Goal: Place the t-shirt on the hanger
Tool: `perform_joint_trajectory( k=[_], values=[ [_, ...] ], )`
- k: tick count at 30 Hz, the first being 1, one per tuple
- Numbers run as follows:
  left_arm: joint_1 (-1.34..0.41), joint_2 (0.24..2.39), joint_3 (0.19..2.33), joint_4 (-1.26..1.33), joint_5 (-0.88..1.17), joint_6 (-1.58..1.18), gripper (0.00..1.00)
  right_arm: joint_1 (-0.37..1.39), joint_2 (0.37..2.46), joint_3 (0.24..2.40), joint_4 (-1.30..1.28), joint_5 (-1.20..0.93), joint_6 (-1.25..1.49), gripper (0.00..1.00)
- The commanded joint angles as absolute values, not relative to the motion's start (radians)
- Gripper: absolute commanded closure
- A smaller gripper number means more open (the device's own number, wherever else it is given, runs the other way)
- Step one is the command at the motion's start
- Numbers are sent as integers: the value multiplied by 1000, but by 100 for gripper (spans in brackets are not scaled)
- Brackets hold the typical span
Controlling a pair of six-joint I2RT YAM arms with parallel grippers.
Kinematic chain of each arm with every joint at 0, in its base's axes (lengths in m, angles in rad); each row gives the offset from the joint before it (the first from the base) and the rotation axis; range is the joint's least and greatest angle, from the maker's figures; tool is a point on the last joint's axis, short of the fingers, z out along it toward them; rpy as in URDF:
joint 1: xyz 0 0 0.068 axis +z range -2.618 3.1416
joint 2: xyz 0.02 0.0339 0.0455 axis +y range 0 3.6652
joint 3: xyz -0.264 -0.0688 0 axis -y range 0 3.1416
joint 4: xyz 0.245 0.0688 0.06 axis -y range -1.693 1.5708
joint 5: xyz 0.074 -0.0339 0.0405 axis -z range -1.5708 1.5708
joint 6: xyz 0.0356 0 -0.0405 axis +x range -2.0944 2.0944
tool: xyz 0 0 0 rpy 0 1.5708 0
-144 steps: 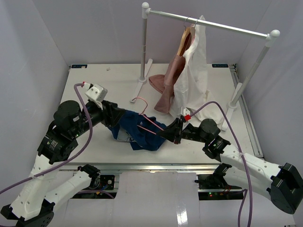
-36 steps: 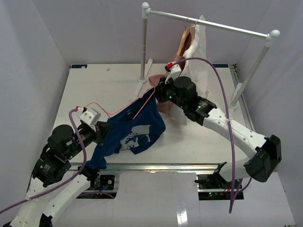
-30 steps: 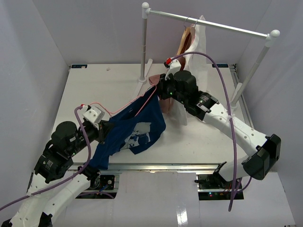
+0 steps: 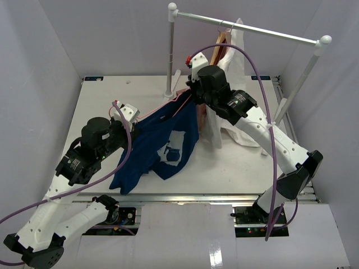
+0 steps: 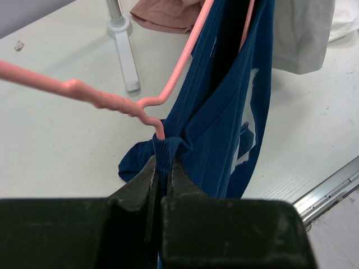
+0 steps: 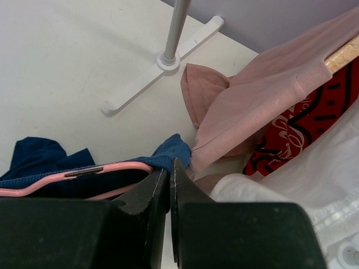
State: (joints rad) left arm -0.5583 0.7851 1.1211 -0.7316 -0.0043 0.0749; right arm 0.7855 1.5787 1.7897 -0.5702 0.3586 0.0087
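The navy t-shirt [image 4: 162,143] hangs stretched between my two grippers above the table, white print facing the camera. The pink hanger [image 4: 168,104] runs along its top edge, partly inside the shirt. My left gripper [image 4: 133,124] is shut on the ribbed navy edge [image 5: 162,154], just below a bend of the hanger [image 5: 112,103]. My right gripper [image 4: 189,96] is shut on the shirt's other end [image 6: 171,152], where the fabric wraps the hanger's end [image 6: 73,178]. In the right wrist view I cannot tell whether the hanger itself is pinched.
A white clothes rack stands at the back: post [image 4: 171,50], bar [image 4: 247,28], foot [image 6: 162,67]. A tan wooden hanger [image 4: 220,45] with a dusty-pink garment, red print inside, hangs there. The dusty-pink garment [image 6: 269,95] touches my right gripper.
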Motion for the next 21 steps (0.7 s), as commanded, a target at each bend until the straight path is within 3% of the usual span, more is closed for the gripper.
perform_joint_trajectory(
  k=[1, 14, 21],
  values=[
    [-554, 794, 1154, -766, -17, 93, 100, 806, 1603, 1820, -477, 466, -83, 92],
    [-554, 807, 1190, -725, 91, 92, 100, 929, 1717, 1874, -494, 537, -162, 92],
    [-554, 776, 1107, -659, 215, 91, 100, 973, 1640, 1817, -516, 335, -90, 92]
  ],
)
